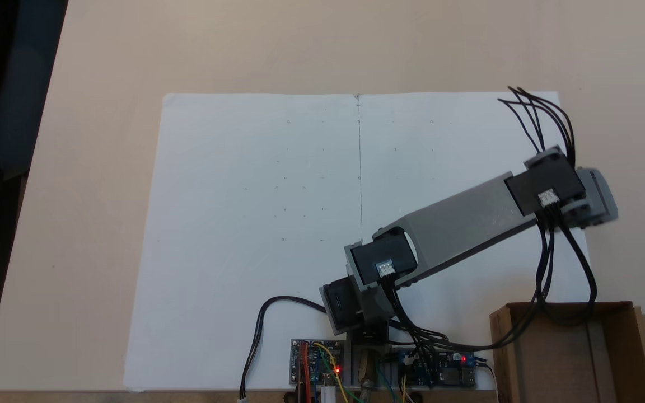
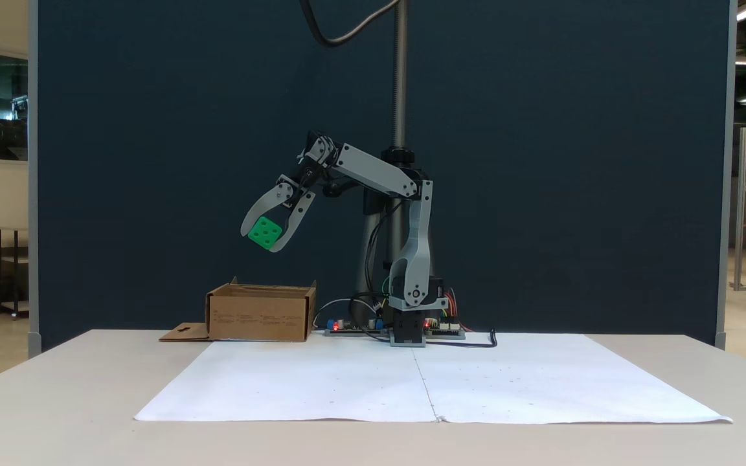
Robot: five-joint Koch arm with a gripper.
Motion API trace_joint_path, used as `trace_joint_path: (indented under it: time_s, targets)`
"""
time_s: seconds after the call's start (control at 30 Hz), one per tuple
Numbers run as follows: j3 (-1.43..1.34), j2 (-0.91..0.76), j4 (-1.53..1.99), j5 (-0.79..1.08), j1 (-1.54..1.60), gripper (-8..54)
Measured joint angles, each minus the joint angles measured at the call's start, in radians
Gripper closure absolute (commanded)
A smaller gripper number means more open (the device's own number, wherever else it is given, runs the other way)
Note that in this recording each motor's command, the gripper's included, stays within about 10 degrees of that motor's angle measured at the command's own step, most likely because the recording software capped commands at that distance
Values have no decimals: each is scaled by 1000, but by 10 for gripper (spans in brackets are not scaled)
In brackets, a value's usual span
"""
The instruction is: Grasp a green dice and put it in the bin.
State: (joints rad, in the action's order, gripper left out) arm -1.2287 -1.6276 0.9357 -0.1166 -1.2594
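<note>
No text can be read: the print lines on the bin's [image 2: 261,316] front wall are too small.

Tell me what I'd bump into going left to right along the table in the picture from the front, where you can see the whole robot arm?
Cardboard flap → bin → circuit boards → arm's base. Up in the air in front of the bin, the gripper holds the green dice.

Even soft indoor light, faint shadows, ceiling strip lights at upper right, slight motion blur at the arm's wrist
</note>
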Motion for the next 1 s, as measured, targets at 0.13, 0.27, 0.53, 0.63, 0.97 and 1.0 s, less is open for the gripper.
trace_joint_path:
  time_s: [0.13, 0.27, 0.53, 0.63, 0.97, 1.0]
  targets:
    - [0, 2, 40, 41, -130, 336]
    - [-3, 52, 55, 120, -262, 336]
    - [-31, 176, 57, 331, -457, 336]
    - [-32, 219, 57, 394, -514, 336]
    - [-89, 311, 34, 434, -548, 28]
    - [-103, 311, 34, 434, -548, 1]
